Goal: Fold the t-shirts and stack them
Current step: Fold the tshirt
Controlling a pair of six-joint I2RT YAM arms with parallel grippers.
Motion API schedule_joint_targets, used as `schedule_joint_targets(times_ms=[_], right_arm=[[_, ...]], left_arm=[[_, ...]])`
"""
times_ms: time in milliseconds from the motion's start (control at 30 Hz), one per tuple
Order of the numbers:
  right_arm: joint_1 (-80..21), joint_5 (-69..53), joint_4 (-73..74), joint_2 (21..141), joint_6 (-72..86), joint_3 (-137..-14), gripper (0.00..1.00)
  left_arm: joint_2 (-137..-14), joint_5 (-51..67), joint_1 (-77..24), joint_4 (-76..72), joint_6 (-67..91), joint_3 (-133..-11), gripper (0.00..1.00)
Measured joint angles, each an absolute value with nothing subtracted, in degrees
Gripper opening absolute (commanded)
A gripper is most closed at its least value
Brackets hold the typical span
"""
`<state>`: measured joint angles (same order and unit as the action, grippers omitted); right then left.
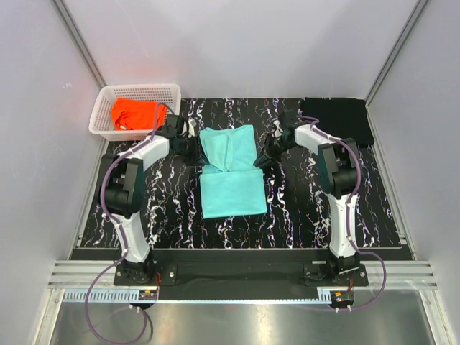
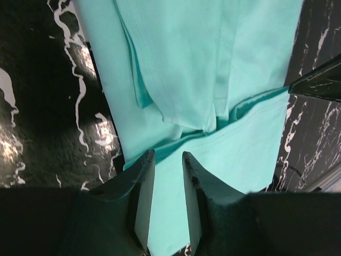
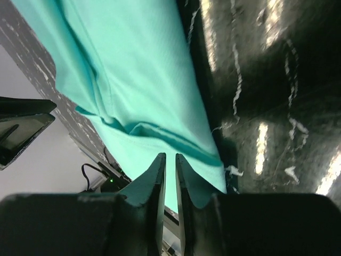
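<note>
Left gripper (image 2: 168,160) hangs narrowly parted at mint-teal t-shirt (image 2: 213,64) edge, pinch hidden

Parted fingers (image 2: 141,205) above mint-teal t-shirt (image 2: 213,64)

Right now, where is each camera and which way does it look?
Top external: above and behind the arms, looking down at the table; both arms show.
Left wrist: on the left arm, looking past the left gripper onto the mint-teal shirt.
Right wrist: on the right arm, looking past the right gripper at the same shirt.
Shared: all see that shirt.
</note>
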<state>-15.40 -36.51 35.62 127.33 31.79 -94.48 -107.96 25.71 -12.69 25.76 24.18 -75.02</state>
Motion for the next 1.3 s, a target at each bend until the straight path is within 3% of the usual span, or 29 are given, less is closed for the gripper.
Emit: schedule_joint_targets(times_ms=[267,733,800,900,1033,1167,1300], right_arm=[[-15.3,-36.1,35.8,132.0,32.4,-96.2,0.19],[-15.3,-33.5,33.1,122.9,31.7,-82.4,0.25],[-15.3,-33.0,33.5,122.8,30.9,-82.8,0.26],[-15.0,-31.2,35.5,122.8,29.2,-84.2,0.32],[-14.2,-27.2,37.7,119.8,27.3,-83.7,0.45],[-13.6,-22.5,39.1,110.2,26.4,-77.6,0.6],[-13.6,-19.3,39.9,100.1,26.8,-70.0,0.63]], left_arm=[[-113.7,25.3,-12.5,25.1,24.1,-74.4,0.31],[-108.9,26.1,-14.0,22.0,25.0,-66.3,0.31],[-108.2,25.6,-14.3,23.0,25.0,-66.0,0.35],[-106.4,23.3,-14.2,25.6,24.3,-66.1,0.47],[-102.1,19.3,-13.5,30.6,22.4,-68.0,0.53],[-94.1,15.8,-12.7,32.8,21.7,-68.8,0.55],[-81.4,15.0,-13.1,31.4,25.1,-61.8,0.54]])
